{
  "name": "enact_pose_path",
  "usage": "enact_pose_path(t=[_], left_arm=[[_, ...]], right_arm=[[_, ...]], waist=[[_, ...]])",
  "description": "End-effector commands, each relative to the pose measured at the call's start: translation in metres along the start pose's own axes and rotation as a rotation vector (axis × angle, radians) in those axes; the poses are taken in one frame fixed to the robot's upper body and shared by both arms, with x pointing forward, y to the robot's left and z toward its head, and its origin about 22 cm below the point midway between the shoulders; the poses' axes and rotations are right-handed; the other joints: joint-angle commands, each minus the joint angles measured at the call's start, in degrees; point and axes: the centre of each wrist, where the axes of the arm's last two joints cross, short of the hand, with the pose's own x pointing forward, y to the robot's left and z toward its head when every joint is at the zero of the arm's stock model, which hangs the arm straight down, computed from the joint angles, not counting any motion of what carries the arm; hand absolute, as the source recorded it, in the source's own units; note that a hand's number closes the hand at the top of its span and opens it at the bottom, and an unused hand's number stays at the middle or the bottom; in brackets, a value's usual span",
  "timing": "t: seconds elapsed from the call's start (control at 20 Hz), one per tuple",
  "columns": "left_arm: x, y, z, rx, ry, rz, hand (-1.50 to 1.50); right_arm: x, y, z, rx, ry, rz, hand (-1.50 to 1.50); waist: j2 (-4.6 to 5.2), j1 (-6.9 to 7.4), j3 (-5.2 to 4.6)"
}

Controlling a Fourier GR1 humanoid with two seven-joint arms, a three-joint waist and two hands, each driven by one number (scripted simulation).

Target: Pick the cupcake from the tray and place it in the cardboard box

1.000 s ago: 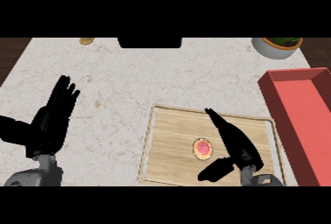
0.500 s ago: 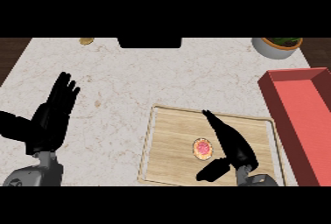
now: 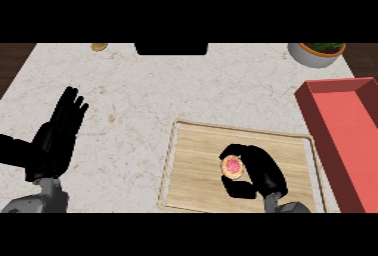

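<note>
A small cupcake (image 3: 234,166) with pink frosting sits on the wooden tray (image 3: 199,165) near the counter's front right. My right hand (image 3: 260,170) is curled round the cupcake, fingers arching over its top and right side and the thumb below it. The cupcake still rests on the tray. The red box (image 3: 343,135) stands along the right edge, just beside the tray. My left hand (image 3: 55,140) rests open at the left, fingers up, holding nothing.
A potted plant (image 3: 320,52) in a white pot stands at the back right. A dark object (image 3: 171,48) sits at the back centre, and a small brown item (image 3: 98,47) at the back left.
My right hand's fingers, straight and stretched over the tray before, have curled round the cupcake. The left hand has barely moved.
</note>
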Motion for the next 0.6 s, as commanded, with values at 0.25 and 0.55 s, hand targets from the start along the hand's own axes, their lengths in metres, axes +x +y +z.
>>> enact_pose_path(t=[0.25,0.55], left_arm=[[-0.006,-0.009,-0.001,0.006,-0.019,0.006,0.0],[-0.006,-0.007,-0.006,-0.013,-0.015,-0.004,0.0]], right_arm=[[-0.005,-0.009,0.015,-0.114,-0.065,0.075,1.5],[0.073,0.031,-0.013,-0.22,-0.036,0.382,1.5]], waist=[[-0.01,-0.2,0.01],[0.14,1.03,-0.05]])
